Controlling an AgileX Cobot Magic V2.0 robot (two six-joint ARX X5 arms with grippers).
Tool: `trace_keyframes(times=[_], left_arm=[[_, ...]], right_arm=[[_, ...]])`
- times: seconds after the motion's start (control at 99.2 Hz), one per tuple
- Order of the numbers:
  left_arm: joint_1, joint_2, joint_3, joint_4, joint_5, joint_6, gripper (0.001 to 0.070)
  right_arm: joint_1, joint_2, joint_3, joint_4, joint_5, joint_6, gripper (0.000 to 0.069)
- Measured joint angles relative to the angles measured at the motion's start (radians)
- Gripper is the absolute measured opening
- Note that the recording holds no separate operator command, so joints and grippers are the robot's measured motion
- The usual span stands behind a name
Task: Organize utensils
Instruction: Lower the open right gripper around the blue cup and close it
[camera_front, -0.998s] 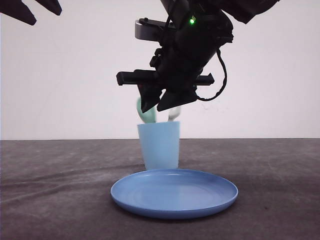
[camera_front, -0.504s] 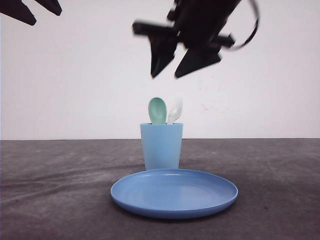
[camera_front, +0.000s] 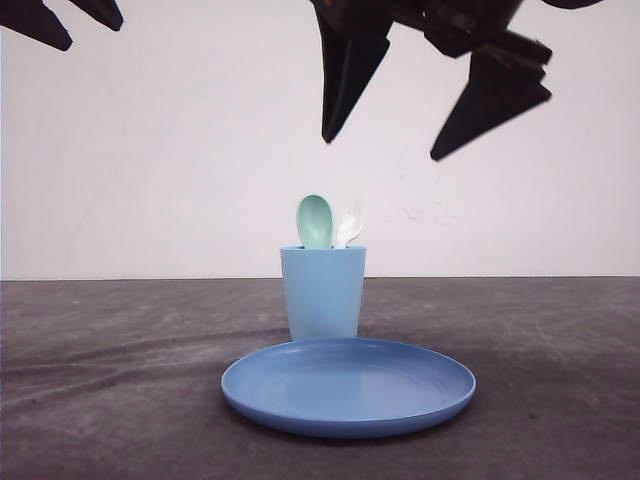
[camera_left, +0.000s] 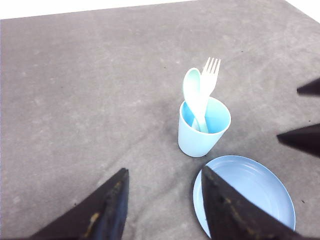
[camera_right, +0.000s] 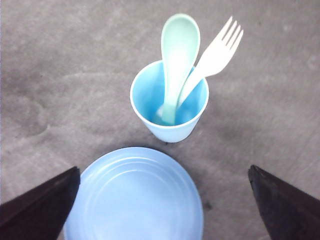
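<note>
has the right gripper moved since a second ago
Yes. The right gripper has risen and opened: earlier its fingertips hung just above the light blue plastic cup, hiding the utensils; now they sit well above it, spread wide.

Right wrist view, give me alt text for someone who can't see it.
A light blue cup stands upright on a gray table, holding a mint-green spoon and a white fork, both handle-down with heads poking out. A round blue plate lies beside the cup, nothing on it. The right pincer's dark fingertips are spread wide, holding nothing.
</note>
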Motion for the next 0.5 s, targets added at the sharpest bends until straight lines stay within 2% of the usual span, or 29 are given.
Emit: trace_keyframes(times=[0.242,0.504], left_arm=[[0.0,0.0,0.0,-0.002,0.0,0.0,0.0271],[0.0,0.0,0.0,-0.034,0.0,0.0,0.0271]], right_arm=[[0.023,0.09,0.0,0.038,-0.001,0.101,0.068],[0.011,0.231,0.0,0.122,-0.005,0.143,0.068]])
